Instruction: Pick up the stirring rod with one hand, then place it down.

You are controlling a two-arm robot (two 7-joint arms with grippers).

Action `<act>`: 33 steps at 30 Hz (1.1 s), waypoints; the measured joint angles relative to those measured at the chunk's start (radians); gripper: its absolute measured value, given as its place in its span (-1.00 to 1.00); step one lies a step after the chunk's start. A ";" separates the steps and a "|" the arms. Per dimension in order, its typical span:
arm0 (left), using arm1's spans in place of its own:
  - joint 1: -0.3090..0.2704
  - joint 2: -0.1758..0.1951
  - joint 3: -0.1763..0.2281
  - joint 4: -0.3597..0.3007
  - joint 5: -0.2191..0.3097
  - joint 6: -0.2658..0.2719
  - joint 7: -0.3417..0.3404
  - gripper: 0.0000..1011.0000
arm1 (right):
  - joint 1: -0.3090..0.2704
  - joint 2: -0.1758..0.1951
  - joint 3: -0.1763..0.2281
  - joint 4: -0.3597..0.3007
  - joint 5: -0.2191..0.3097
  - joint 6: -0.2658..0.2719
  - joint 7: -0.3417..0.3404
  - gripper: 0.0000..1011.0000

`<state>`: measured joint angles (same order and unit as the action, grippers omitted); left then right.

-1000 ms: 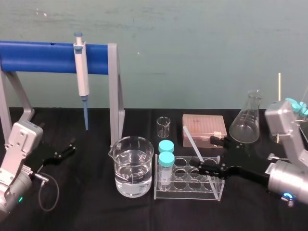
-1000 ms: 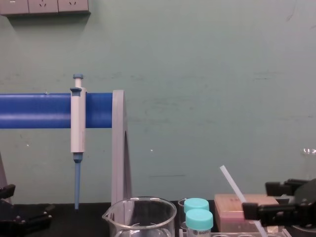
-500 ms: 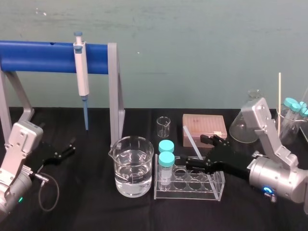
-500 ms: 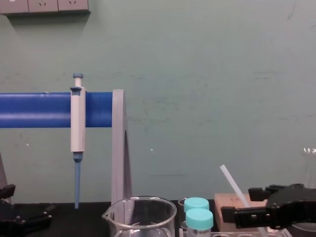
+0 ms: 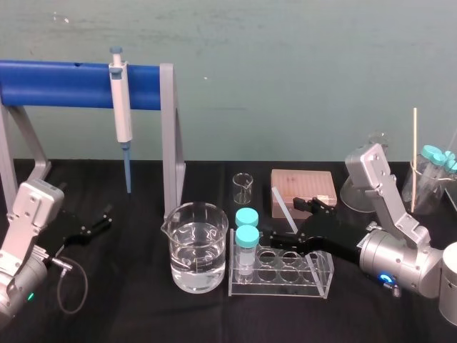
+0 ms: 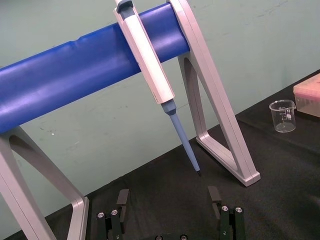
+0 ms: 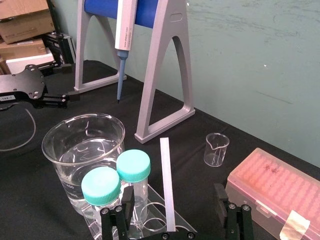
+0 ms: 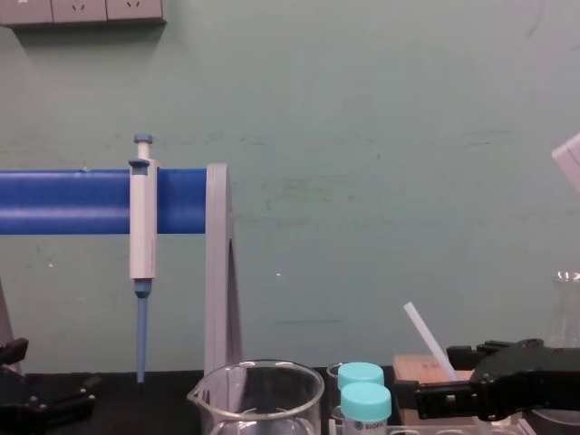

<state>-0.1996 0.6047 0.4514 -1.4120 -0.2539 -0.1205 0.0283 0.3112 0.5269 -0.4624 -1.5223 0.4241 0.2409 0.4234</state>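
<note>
The stirring rod (image 5: 284, 209) is a translucent white stick that leans in the clear tube rack (image 5: 314, 280). It also shows in the right wrist view (image 7: 167, 185) and the chest view (image 8: 428, 338). My right gripper (image 5: 288, 218) reaches in from the right at the rack's back edge. It is open, with one finger on each side of the rod (image 7: 172, 200) and a gap to each. My left gripper (image 5: 102, 219) rests open at the far left of the table (image 6: 168, 197), well away from the rod.
A beaker of water (image 5: 196, 246) stands left of the rack. Two blue-capped tubes (image 5: 247, 229) fill the rack's left end. Behind are a small beaker (image 5: 243, 187), a pink tip box (image 5: 303, 187) and a flask (image 5: 355, 193). A pipette (image 5: 121, 107) hangs on the blue stand (image 5: 64, 84).
My right gripper has moved left over the rack, and its open fingers now straddle the rod. The rod and the left arm have not moved.
</note>
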 joint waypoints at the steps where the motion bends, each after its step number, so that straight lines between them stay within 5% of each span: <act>1: 0.000 0.000 0.000 0.000 0.000 0.000 0.000 0.98 | 0.000 0.000 0.000 0.000 0.000 0.000 0.000 0.98; 7: 0.000 0.000 0.000 0.000 0.000 0.000 0.000 0.98 | 0.000 0.002 0.000 -0.001 0.002 0.000 0.001 0.97; 14: 0.000 0.000 0.000 0.000 0.000 0.000 0.000 0.98 | 0.000 0.003 0.000 -0.001 0.005 0.000 0.001 0.73; 33: 0.000 0.000 0.000 0.000 0.000 0.000 0.000 0.98 | 0.000 0.004 0.000 -0.002 0.007 0.000 0.001 -0.51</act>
<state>-0.1995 0.6047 0.4513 -1.4120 -0.2539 -0.1205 0.0283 0.3110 0.5311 -0.4626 -1.5246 0.4308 0.2407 0.4248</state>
